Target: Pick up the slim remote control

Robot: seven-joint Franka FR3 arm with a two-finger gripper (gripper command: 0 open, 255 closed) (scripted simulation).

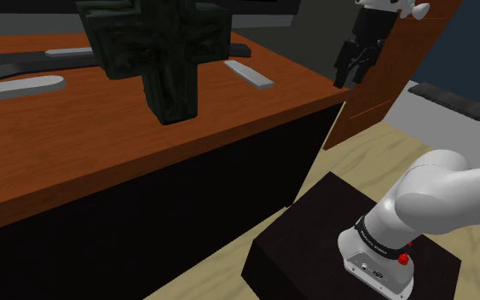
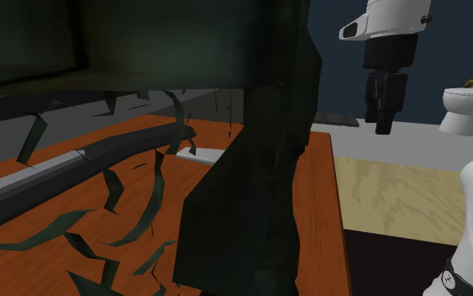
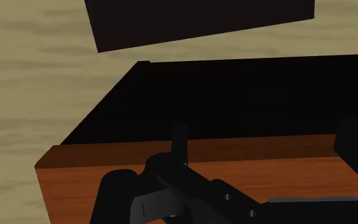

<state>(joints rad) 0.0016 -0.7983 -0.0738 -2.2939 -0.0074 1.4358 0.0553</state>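
Note:
The slim remote control [image 1: 249,74] is a thin grey bar. It lies flat on the brown wooden table [image 1: 101,145], near the far right corner in the shoulder view. A pale end of it [image 2: 199,154] shows past the dark object in the second exterior view. My black gripper [image 1: 350,81] hangs in the air, off the table's right end, higher than the remote and well apart from it. Its fingers stand apart with nothing between them. In the second exterior view the gripper [image 2: 385,126] points down over the floor beyond the table. In the wrist view, a thin grey strip [image 3: 311,200] lies on the tabletop.
A tall, dark cross-shaped object [image 1: 165,51] stands mid-table, left of the remote. Two longer grey pieces [image 1: 20,88] lie further left. A brown panel [image 1: 383,94] leans behind the gripper. My dark stand [image 1: 315,230] sits on the pale wood floor [image 2: 394,185]. A white fixture [image 2: 470,109] stands far off.

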